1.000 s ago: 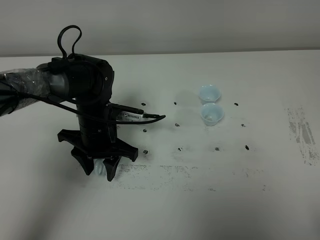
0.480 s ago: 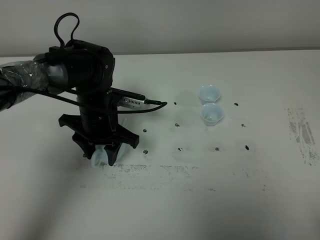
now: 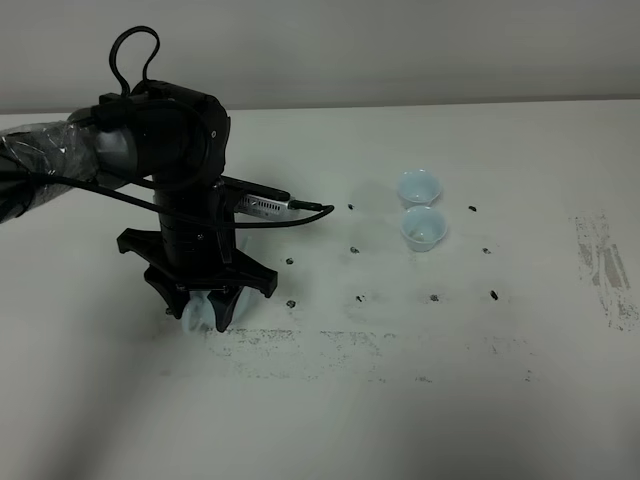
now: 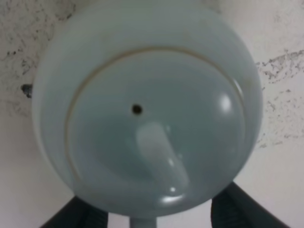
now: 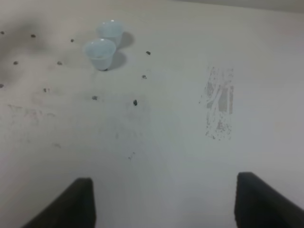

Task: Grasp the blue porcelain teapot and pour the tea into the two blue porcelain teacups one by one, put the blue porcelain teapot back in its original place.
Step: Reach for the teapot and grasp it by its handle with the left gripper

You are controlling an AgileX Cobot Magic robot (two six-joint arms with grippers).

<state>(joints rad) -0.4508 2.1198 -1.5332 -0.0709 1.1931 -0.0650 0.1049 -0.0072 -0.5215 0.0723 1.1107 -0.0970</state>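
Observation:
The blue porcelain teapot (image 4: 147,118) fills the left wrist view from above, lid on, with a small vent hole and a knob. In the exterior view only a pale sliver of the teapot (image 3: 196,313) shows under the black left arm, at the left of the table. My left gripper (image 3: 204,318) is shut on it, and a dark finger (image 4: 81,216) shows on each side of its handle end. The two blue porcelain teacups (image 3: 419,186) (image 3: 423,228) stand one behind the other right of centre, well apart from the teapot. My right gripper (image 5: 171,204) is open over bare table. No tea is visible.
A cable (image 3: 290,207) juts from the left arm toward the cups. Small dark marks (image 3: 360,297) dot the white table around the cups, with scuffed patches (image 3: 605,265) at the right and along the front.
My left gripper moved away from the table's front edge with the teapot in it, then held still for the last half second. The cups have not moved.

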